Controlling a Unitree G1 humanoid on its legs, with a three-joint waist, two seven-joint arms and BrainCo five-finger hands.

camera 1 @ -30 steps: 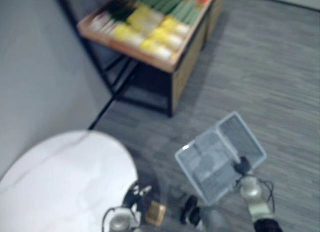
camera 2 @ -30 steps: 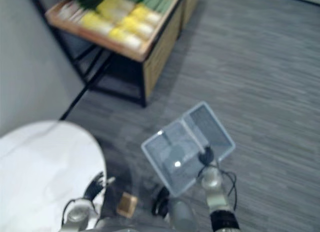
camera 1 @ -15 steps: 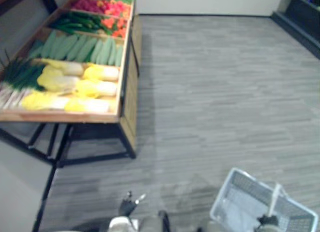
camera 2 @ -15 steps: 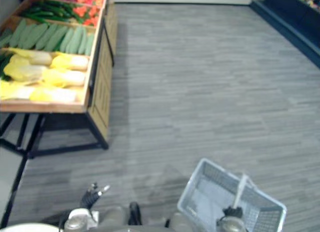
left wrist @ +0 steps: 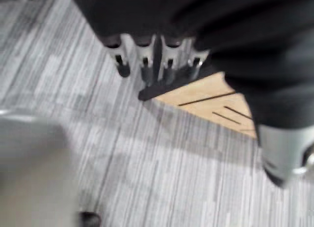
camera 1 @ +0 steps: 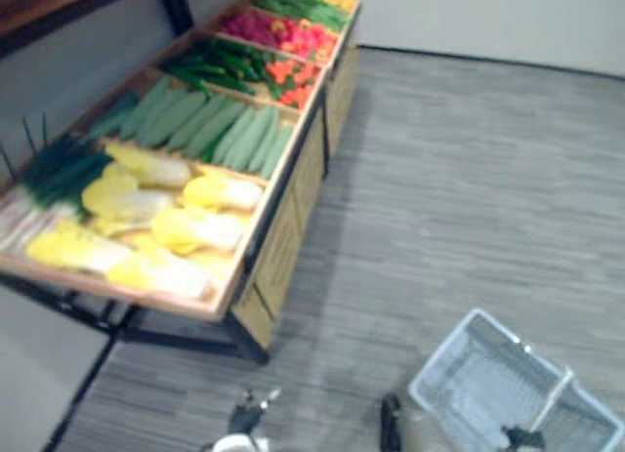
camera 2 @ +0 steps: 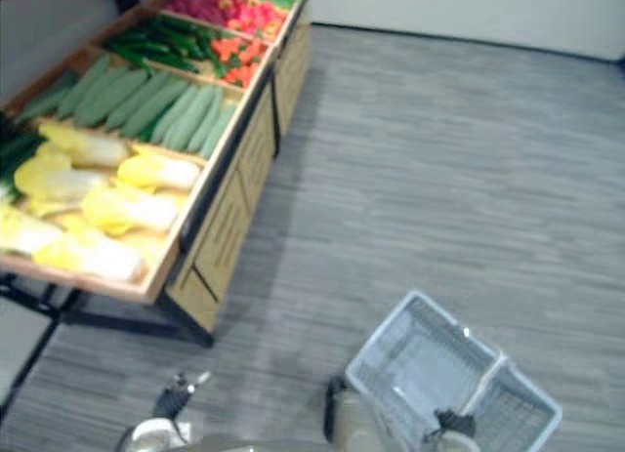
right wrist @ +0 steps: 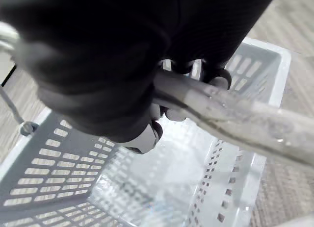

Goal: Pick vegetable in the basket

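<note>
our right hand (right wrist: 117,75) is curled round the handle (right wrist: 230,114) of the empty basket (right wrist: 49,163). left hand (left wrist: 145,65) is spread, holding nothing. the cabbages (camera 2: 127,208) sit on the stand (camera 2: 229,242), well apart from both. our worry: leaning in could swing the basket into the stand.

Head stereo pair: both eyes look steeply down from my head, well back from the scene. They share the grey floor (camera 2: 469,179), the vegetable stand (camera 1: 264,267) on my left and the basket (camera 2: 420,359) low on my right. Left wrist cam looks along my left robot hand (left wrist: 147,60), with the floor and the stand's wooden side beyond. Right wrist cam sits very close, looking past my right robot hand (right wrist: 113,80) onto the handle (right wrist: 230,114) and into the same basket.
</note>
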